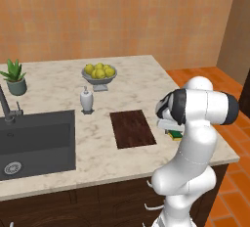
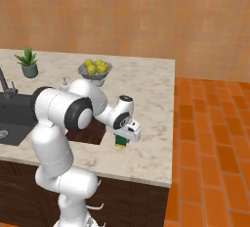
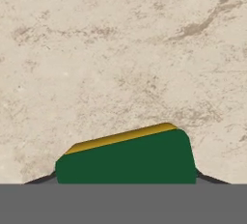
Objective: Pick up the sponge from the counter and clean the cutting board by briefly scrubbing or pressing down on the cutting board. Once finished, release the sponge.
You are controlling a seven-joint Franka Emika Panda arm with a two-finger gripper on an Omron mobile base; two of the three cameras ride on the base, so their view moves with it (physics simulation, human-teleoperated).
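Observation:
The sponge, green on top with a yellow layer showing, sits between my dark fingertips, which press against its two ends. My gripper is shut on it, low over the beige marbled counter. In the left base view the sponge peeks out under the hand, just right of the dark brown cutting board and near the counter's right edge. From the right base view the sponge hangs under the gripper, with part of the cutting board visible behind the arm.
A bowl of lemons and a white soap dispenser stand behind the board. The dark sink with its faucet lies to the left, a potted plant beyond it. Orange tiled floor drops off right of the counter.

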